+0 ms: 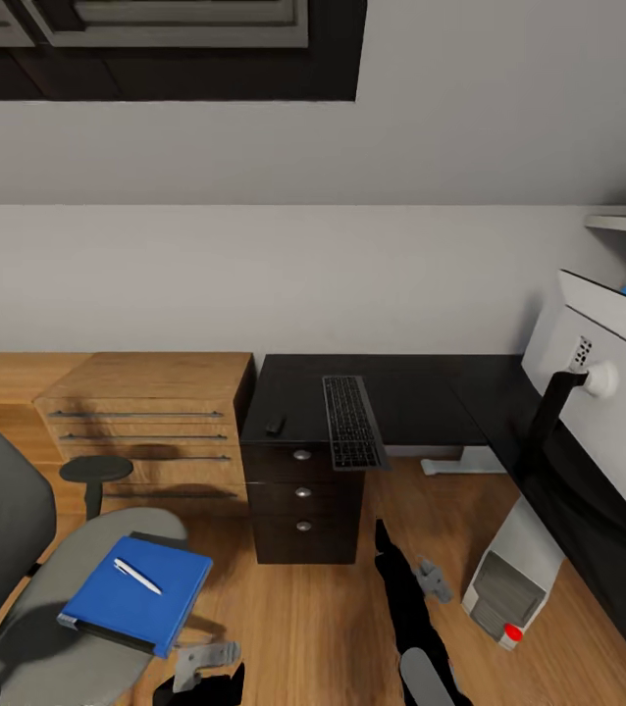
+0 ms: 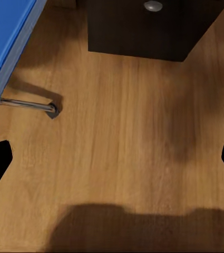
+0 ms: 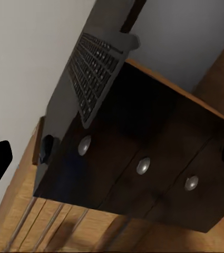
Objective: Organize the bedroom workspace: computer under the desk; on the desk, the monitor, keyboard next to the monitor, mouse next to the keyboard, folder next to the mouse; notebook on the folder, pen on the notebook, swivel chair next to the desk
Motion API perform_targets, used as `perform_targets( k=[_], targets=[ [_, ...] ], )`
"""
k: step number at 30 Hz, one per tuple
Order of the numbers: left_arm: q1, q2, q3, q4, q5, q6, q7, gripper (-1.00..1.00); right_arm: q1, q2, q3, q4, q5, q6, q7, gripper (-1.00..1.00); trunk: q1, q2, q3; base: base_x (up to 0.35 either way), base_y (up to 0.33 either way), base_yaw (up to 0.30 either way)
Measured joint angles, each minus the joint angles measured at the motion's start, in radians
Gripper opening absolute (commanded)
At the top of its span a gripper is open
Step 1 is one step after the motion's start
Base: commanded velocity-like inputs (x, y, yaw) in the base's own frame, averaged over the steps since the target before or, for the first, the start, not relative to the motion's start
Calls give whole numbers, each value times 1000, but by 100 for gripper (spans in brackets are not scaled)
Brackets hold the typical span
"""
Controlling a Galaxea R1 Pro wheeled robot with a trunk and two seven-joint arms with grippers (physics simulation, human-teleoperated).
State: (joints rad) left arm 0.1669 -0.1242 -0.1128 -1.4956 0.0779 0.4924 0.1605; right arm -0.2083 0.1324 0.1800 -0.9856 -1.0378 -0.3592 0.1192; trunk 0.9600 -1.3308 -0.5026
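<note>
Blue folder (image 1: 136,593) lies on the swivel chair (image 1: 48,598) seat with the pen (image 1: 137,576) on top; a tilted lift could roll the pen off. On the bench (image 1: 411,392), the keyboard (image 1: 352,422) overhangs the edge beside the mouse (image 1: 275,425).

Left wrist: jaws wide, empty, above the floor.

Right wrist: jaws wide, empty, facing the drawers (image 3: 143,166); a bump could drop the keyboard.

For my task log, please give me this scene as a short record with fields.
desk: black top, dark drawers under its left end
keyboard: on desk, near end overhanging the edge
mouse: on desk, left of keyboard, apart
monitor: at right, pale back showing
folder: blue, on swivel chair seat
pen: lying on folder
computer: on floor at right
left gripper: open, near folder
right gripper: open, empty
</note>
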Motion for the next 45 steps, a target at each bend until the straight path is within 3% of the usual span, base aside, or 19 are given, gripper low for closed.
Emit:
perform_targets(
  k=[2, 5, 10, 15, 18, 21, 24, 29, 34, 45],
  targets=[
    [0, 2, 0, 47, -1, -7, 1, 100, 23, -24, 0, 7, 64, 0, -1, 100, -8, 14, 6, -5, -2, 0],
    [1, 10, 1, 106, -2, -46, 1, 100, 48, -59, -1, 35, 118, 0, -1, 100, -19, 35, 16, -3, -1, 0],
    [2, 27, 1, 186, -3, -180, 0, 100, 63, -112, -1, 108, 150, -1, -1, 100, -38, 70, 31, -1, 0, 0],
    [2, 33, 0, 245, -4, -285, 2, 100, 66, -140, -3, 174, 158, 0, -1, 100, -58, 105, 47, 0, 0, 0],
    [2, 34, 0, 284, -4, -334, 3, 100, 67, -148, -4, 211, 160, 1, 0, 100, -69, 126, 56, 0, 0, 0],
    [2, 33, -1, 349, -5, -435, 4, 100, 68, -152, -3, 305, 166, 1, 2, 100, -81, 147, 66, 0, 0, 0],
    [2, 33, -2, 362, -5, -455, 4, 100, 68, -152, 1, 349, 182, 0, 2, 100, -92, 168, 75, 0, 0, 0],
    [2, 33, -1, 369, -4, -466, 7, 100, 68, -152, 2, 386, 235, 0, 2, 100, -111, 203, 91, 0, 0, 0],
    [2, 34, 0, 371, -4, -469, 29, 100, 68, -152, 1, 400, 258, -8, -1, 100, -130, 238, 107, 0, 0, 0],
    [2, 33, 0, 396, -1, -470, 87, 100, 68, -145, 14, 455, 284, -158, -3, 100, -173, 315, 141, -17, 0, 0]
  ],
)
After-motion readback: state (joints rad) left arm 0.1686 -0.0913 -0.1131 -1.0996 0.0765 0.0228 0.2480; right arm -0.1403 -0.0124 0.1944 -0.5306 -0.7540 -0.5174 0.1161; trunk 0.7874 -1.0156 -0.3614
